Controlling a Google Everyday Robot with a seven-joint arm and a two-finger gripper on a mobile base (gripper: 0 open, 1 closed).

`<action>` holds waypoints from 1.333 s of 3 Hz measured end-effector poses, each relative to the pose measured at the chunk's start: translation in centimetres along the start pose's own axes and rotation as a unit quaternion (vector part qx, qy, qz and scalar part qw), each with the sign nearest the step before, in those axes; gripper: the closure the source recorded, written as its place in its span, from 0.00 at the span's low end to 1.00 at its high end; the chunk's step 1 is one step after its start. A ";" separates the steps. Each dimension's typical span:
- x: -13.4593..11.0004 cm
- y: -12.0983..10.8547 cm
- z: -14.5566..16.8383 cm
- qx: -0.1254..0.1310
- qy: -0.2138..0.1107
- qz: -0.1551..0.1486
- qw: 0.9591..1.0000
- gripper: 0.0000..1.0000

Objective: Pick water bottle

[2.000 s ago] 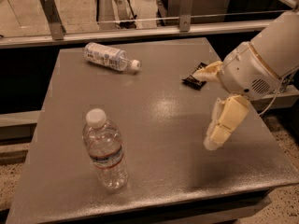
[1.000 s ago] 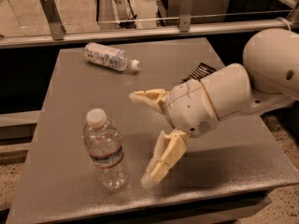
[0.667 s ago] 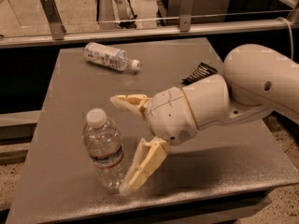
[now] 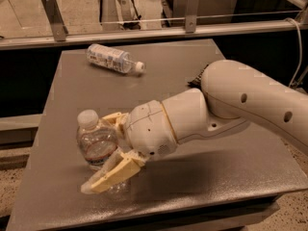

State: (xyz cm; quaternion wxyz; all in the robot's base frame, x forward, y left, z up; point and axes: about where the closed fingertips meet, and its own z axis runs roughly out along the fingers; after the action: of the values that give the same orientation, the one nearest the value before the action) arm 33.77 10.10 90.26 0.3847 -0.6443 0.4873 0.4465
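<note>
The water bottle point(image 4: 96, 139) stands nearly upright near the front left corner of the grey worktop point(image 4: 72, 95). Its long axis is tipped a little, with the white cap point(image 4: 87, 118) leaning to the left. The ribbed clear body shows a thin red stripe low on its band.

The claw point(image 4: 96, 152) is down at the bottle's level, reaching in from the right. It is open, one finger point(image 4: 114, 117) passing behind the bottle's shoulder and the other point(image 4: 111, 175) crossing in front of its lower body. The bottle therefore sits between the jaws rather than beside them. I judge this placement to be deliberate: a side-on straddle of a nearly upright bottle lets the fingers close across its round body, below the cap. Whether either finger already touches the plastic I cannot tell.

The bulky white arm point(image 4: 240, 100) stretches away to the right, low over the worktop (it hides most of a small dark object point(image 4: 196, 80) behind it).

A second bottle with a wide printed label point(image 4: 109, 58) lies on its side at the far edge, well apart, with its cap toward the right. It is not the one being approached.
</note>
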 end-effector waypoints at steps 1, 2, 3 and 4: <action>0.3 -0.2 -0.4 0.009 -0.003 0.001 1.000 0.67; 0.6 -1.9 -3.5 0.043 0.011 -0.008 0.999 0.89; 0.0 -5.1 -9.3 0.097 0.032 -0.030 0.994 1.00; -1.8 -6.3 -11.1 0.118 0.032 -0.051 0.991 1.00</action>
State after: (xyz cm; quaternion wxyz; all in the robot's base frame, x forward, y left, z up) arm 41.90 1.77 95.77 0.4648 -0.6326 0.5152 0.3441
